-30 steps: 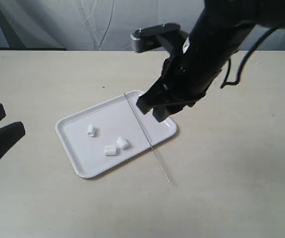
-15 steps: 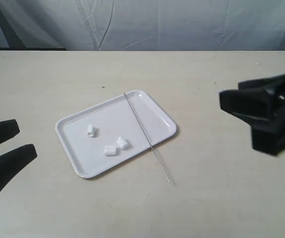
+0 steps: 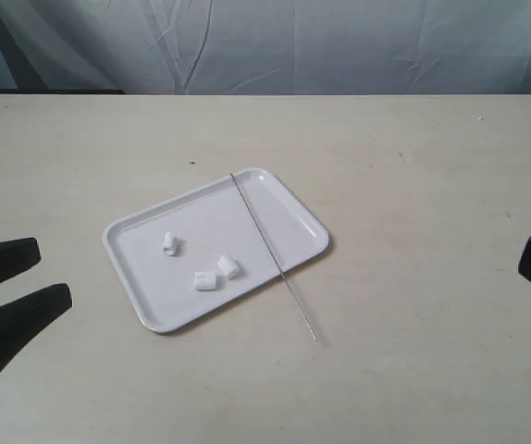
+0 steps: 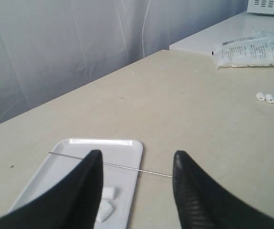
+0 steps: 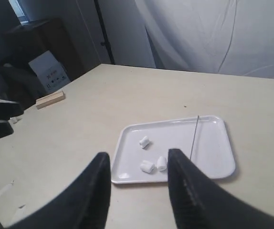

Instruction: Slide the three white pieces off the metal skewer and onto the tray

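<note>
The three white pieces (image 3: 206, 280) are off the metal skewer (image 3: 274, 257) and lie loose on the tray (image 3: 219, 215), all left of it on my ext. cam. Two sit just beside each other, the 3rd a bit apart. Skewer lies diagonally across the tray's right part, near end poking past the rim onto the table (image 3: 413, 185). L gripper (image 3: 53, 274) is at the left edge, jaws apart, well clear of the tray. R gripper (image 5: 139, 156) is at far right, jaws apart too.
</note>
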